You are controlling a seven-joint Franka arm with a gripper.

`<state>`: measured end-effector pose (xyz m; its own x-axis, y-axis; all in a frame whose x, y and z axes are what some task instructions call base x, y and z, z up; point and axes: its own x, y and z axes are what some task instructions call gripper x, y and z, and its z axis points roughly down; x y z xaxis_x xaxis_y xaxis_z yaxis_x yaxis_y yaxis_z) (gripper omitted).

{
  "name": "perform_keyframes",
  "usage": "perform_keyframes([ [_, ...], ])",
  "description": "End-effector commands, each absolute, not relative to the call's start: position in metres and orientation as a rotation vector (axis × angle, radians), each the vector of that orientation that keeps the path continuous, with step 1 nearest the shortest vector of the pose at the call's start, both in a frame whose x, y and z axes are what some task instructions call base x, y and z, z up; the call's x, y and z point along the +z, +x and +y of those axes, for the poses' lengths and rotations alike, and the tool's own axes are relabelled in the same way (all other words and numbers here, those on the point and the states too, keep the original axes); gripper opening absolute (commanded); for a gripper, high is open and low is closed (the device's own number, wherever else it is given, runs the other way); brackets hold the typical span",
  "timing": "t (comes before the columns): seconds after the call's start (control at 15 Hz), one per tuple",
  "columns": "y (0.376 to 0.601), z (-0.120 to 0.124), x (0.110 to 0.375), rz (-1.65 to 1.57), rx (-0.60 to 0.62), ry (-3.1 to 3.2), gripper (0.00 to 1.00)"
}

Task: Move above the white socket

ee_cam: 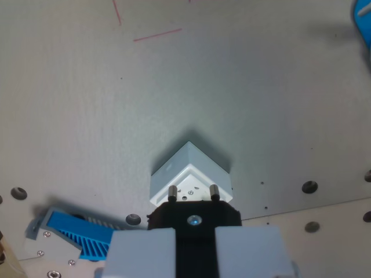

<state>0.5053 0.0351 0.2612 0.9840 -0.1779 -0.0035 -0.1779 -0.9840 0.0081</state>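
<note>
**Hovering over the white socket**

White socket (190,174) on the grey table (87,104), low in the wrist view's centre, just beyond a black plug (194,219) with two metal pins. Pincer (195,246) clenched on the black plug, pointing down from above. Best done by centring both pins over the socket face, keeping level, avoiding early descent. Blue ribbed part (78,231) at the wrist view's lower left.

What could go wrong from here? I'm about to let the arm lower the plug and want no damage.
The pins of the black plug in the gripper sit just before the white socket, which appears turned corner-on; lowering now could jam them. The blue part at the wrist view's left may be clipped.
</note>
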Motion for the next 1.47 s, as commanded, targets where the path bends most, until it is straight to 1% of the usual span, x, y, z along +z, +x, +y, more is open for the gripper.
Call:
perform_keyframes([
  [0.07,0.504,0.035,0.259,-0.226,-0.004,3.126,0.0],
  [0.27,0.501,0.035,0.256,-0.172,0.001,3.131,0.0],
  [0.8,0.491,0.036,0.242,0.006,0.066,3.141,0.0],
  [1.47,0.466,0.039,0.213,0.321,0.098,3.11,0.0],
])
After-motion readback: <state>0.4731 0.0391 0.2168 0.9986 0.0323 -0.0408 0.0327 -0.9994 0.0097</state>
